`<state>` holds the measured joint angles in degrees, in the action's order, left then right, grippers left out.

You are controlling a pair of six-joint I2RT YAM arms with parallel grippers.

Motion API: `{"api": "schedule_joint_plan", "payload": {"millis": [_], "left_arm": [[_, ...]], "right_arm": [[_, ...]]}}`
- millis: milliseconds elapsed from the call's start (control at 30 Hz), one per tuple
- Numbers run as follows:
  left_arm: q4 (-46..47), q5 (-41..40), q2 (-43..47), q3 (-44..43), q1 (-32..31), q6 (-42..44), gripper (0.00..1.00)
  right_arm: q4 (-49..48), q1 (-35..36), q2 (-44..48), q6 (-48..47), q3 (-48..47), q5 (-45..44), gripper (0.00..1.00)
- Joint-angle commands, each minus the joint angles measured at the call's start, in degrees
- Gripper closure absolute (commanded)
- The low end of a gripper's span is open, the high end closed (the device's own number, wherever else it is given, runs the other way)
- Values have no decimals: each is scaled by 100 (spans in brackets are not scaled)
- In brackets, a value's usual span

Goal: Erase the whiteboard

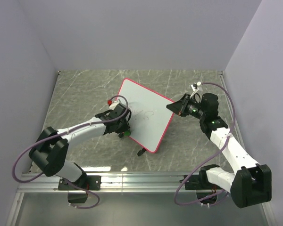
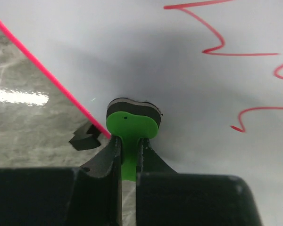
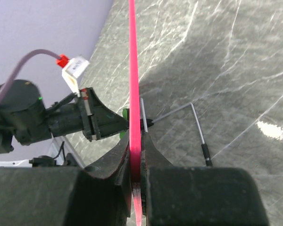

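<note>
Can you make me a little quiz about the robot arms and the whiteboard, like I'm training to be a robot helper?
1. True or false: the whiteboard is wiped all clean.
2. What is the left gripper shut on? A a marker pen; B a green eraser; C nothing at all.
3. Fill the gap: the right gripper is pinching the whiteboard by its thin pink ____.

Key
1. False: red scribbles show on it.
2. B
3. frame
</note>
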<state>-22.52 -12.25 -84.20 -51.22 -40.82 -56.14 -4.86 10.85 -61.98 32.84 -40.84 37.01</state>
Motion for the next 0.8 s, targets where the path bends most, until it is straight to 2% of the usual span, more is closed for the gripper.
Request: {"api": "schedule_joint_plan", "payload": {"millis": [0, 67, 300, 400, 533, 633, 767], "left_arm": [[-121, 64, -474, -404, -31, 402, 100], [-94, 232, -544, -651, -180, 428, 100], [-446, 311, -1010, -2442, -1138, 411, 100], [-262, 539, -1124, -2778, -1411, 314, 100], [-68, 610, -1063, -2823, -1499, 314, 100], [2, 338, -949, -2657, -1438, 349, 100], [476, 364, -677, -1851, -991, 253, 100]], "right_arm": [[495, 233, 107, -322, 94, 350, 100], [495, 233, 98, -322, 85, 350, 100], [513, 233, 142, -392, 50, 333, 100], [539, 242, 159, -427, 50, 298, 100], [592, 259, 168, -480, 15, 280, 100], [618, 268, 177, -498, -3, 289, 100], [671, 268, 212, -524, 6, 280, 100]]}}
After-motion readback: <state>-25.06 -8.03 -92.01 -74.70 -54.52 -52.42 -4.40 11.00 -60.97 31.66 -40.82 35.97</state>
